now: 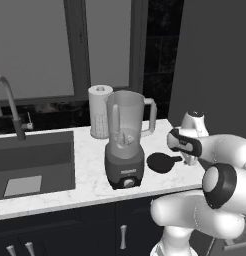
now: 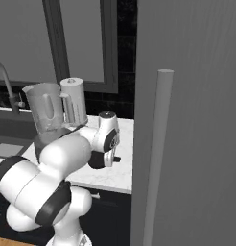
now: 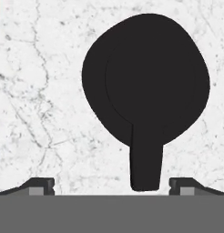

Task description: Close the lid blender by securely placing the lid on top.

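Hand view: flat round black lid [image 3: 145, 79] lies on white marble counter [image 3: 36, 91], tab pointing to 6 o'clock between the wide-open, empty fingertips [image 3: 41, 185]. Left base view: lid [image 1: 161, 162] at 3 o'clock of translucent grey blender [image 1: 126, 142], just beside its base

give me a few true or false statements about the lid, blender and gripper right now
1. The lid lies flat on the counter. True.
2. The blender already has its lid on. False: the jar's mouth is uncovered and the lid lies beside the blender's base.
3. The gripper is open, with the lid's tab between its fingertips. True.
4. The gripper holds the lid in the air. False: the lid rests on the counter.
5. A paper towel roll stands behind the blender. True.
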Motion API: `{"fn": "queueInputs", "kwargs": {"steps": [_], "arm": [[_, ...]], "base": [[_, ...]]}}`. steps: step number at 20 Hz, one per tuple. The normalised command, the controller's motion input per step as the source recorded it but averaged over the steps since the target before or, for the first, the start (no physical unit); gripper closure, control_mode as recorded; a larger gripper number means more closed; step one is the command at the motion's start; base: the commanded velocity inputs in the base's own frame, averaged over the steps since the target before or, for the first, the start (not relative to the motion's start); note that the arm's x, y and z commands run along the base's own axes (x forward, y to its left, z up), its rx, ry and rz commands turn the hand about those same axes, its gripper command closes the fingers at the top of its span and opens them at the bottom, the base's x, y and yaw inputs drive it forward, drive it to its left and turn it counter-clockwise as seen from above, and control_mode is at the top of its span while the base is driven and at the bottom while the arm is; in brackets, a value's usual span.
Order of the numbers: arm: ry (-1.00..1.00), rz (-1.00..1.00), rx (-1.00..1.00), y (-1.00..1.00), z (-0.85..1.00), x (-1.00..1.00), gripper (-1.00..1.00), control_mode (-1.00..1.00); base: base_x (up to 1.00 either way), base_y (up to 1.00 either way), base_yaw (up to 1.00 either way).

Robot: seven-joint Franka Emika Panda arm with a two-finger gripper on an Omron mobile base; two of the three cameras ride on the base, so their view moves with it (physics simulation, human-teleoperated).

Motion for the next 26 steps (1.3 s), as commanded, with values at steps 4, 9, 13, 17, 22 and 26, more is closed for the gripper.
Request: {"fn": "queueInputs", "kwargs": {"steps": [4,9,13,17,22,26], "arm": [[0.00,0.01,0.00,0.00,-0.24,0.18,-1.00,-1.00],[0.00,0.01,0.00,0.00,-0.19,0.20,-1.00,-1.00],[0.00,0.01,0.00,0.00,-0.15,0.19,-1.00,-1.00],[0.00,0.00,0.00,0.00,-0.14,0.22,-1.00,-1.00],[0.01,0.01,0.00,0.00,-0.21,0.14,-1.00,-1.00],[0.01,0.01,0.00,0.00,-0.31,0.06,-1.00,-1.00]], "base": [[0.00,0.00,0.00],[0.00,0.00,0.00],[0.00,0.00,0.00],[0.00,0.00,0.00],[0.00,0.00,0.00],[0.00,0.00,0.00]]}}
